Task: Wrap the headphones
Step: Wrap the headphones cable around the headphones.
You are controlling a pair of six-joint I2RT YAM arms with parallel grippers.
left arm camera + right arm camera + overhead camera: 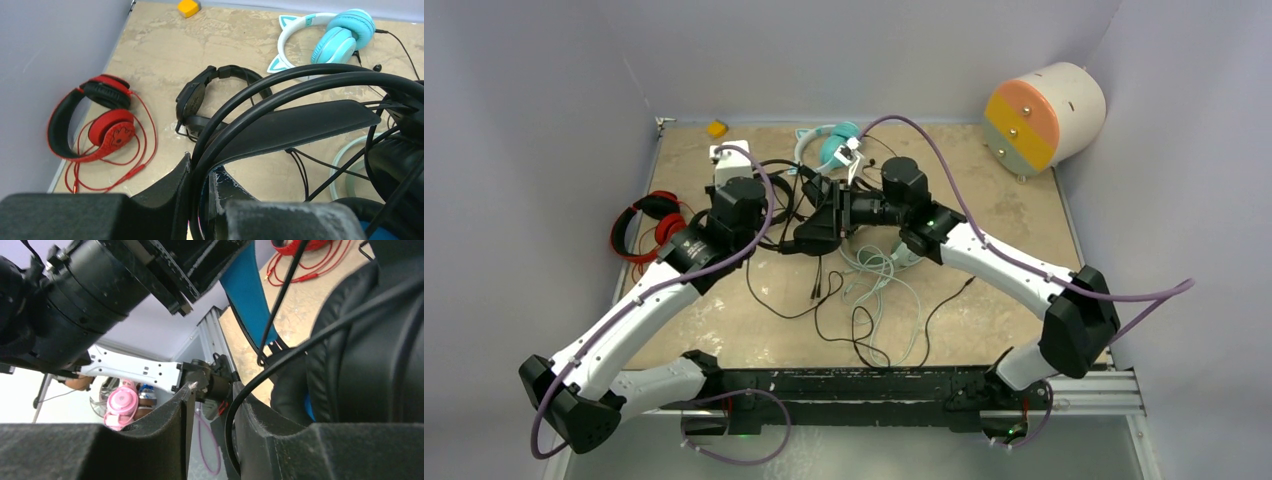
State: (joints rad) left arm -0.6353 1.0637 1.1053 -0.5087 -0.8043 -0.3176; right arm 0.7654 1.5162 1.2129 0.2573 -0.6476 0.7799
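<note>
The table top (165, 45) is seen to be smooth and matt, with a beige marbled finish. The red headphones (100, 132) are finished in glossy plastic, the large black headphones (300, 120) in smooth matt plastic with leather-like cushions. The left gripper (202, 172) is faced with rough, fuzzy black padding.

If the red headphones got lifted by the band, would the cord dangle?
Probably: the cord lies in loose loops, so it looks floppy. The red headphones have a band that holds its arch, so it is likely springy-stiff.
</note>
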